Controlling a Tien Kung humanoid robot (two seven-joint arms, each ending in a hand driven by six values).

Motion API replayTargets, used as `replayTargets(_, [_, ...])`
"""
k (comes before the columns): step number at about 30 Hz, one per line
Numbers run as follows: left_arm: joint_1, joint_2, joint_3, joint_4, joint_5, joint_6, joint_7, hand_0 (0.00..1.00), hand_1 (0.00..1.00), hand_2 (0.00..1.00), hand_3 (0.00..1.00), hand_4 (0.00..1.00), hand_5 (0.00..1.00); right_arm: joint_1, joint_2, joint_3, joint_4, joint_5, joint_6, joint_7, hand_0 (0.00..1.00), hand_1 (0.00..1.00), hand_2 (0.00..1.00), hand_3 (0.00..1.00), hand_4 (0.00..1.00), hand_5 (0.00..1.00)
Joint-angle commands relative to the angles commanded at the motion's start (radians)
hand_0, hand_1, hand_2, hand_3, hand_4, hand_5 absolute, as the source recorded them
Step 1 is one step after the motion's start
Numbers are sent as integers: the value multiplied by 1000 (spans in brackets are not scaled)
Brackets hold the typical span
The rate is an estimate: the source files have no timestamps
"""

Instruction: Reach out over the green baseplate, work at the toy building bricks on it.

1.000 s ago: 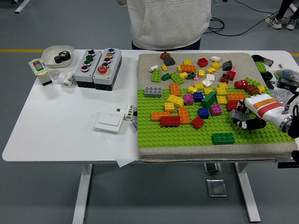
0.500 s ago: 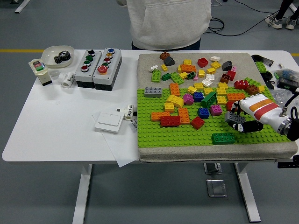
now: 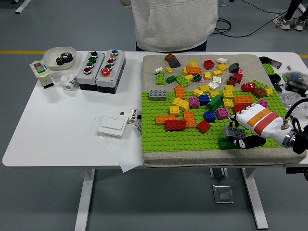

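Note:
The green baseplate point(image 3: 192, 139) lies on a grey mat and carries several loose bricks, thickest towards its back. My right hand point(image 3: 242, 136), white with orange stripes and black fingers point(image 3: 252, 141), reaches in from the right over the plate's front right part. It is shut on a grey brick point(image 3: 234, 132). This brick hangs directly over, or touches, a dark green brick point(image 3: 224, 143) on the plate; contact is unclear. A red brick point(image 3: 175, 125) and an orange brick point(image 3: 189, 120) sit near the plate's middle. My left arm is out of sight.
A person in a grey hoodie point(image 3: 174, 21) stands at the far side, hands unseen. Two button boxes point(image 3: 101, 69), a white bowl point(image 3: 59, 57), a white switch plate point(image 3: 113, 125) and paper lie left of the mat. Cables and small parts point(image 3: 294, 79) crowd the right edge.
My right hand has carried the grey brick left and towards the front of the plate, from beside the orange bricks to just over the dark green brick.

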Motion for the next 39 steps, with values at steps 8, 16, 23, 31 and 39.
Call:
replayTargets(8, [-1,0,-1,-1,4,0,2,606,695,659,550,563,624,6,17,-26,-24,-21,-5,8,392,408,466,487,677,438])
replayTargets(16, [-2,0,-3,-1,6,0,3,606,695,658,550,563,624,16,21,-32,-37,-38,-11,20,391,409,467,487,686,442])
replayTargets(23, [-2,0,-6,-1,13,0,6,606,695,658,550,563,624,17,18,-35,-38,-39,-6,28,391,409,466,488,692,444])
replayTargets(31, [1,0,-10,0,19,0,9,607,695,659,550,563,624,20,18,-40,-39,-41,-1,35,390,416,472,491,697,432])
replayTargets(39, [3,0,-17,0,31,0,13,606,695,658,550,563,624,27,23,-41,-51,-49,-1,38,389,424,479,493,699,429])
